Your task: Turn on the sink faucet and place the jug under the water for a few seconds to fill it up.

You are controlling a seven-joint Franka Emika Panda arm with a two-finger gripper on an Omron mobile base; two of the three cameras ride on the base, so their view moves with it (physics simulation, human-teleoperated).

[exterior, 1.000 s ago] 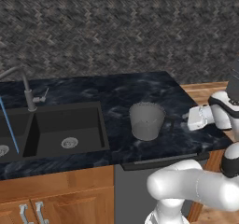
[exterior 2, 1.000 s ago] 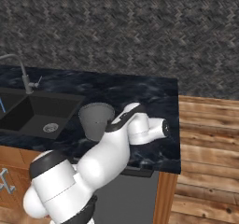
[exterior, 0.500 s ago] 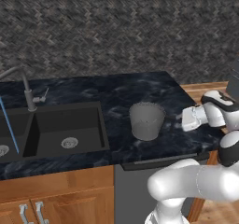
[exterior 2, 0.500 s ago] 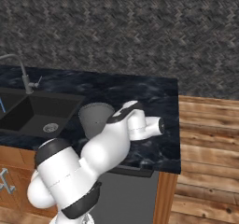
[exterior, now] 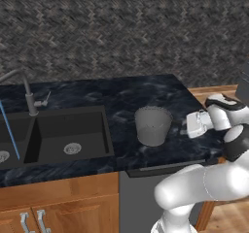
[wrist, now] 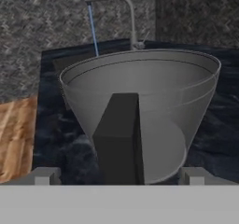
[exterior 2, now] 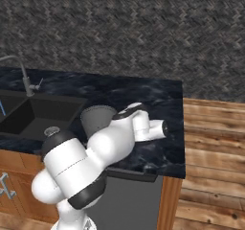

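The water [exterior: 9, 130] runs in a thin blue line from the sink faucet [exterior: 26, 93] into the left basin of the sink [exterior: 70, 132], so the step in hand looks to be taking hold of the jug [exterior: 152, 125]. It stands upright on the dark marbled tabletop [exterior: 121, 96], just to the right of the sink and at about 9 o'clock from the robot's hand in the left base view.

To do this well, the gripper [wrist: 119, 176] should straddle the dark handle of the jug, one finger on each side, and close low enough on the handle for a firm pinch without tipping the vessel. A slow, square closing is safer than a fast one.

In the hand view the jug's mouth faces the camera, with the dark handle [wrist: 119, 139] in front of it. The gripper is spread to its full width and grips nothing; whether a finger already touches the handle I cannot tell.
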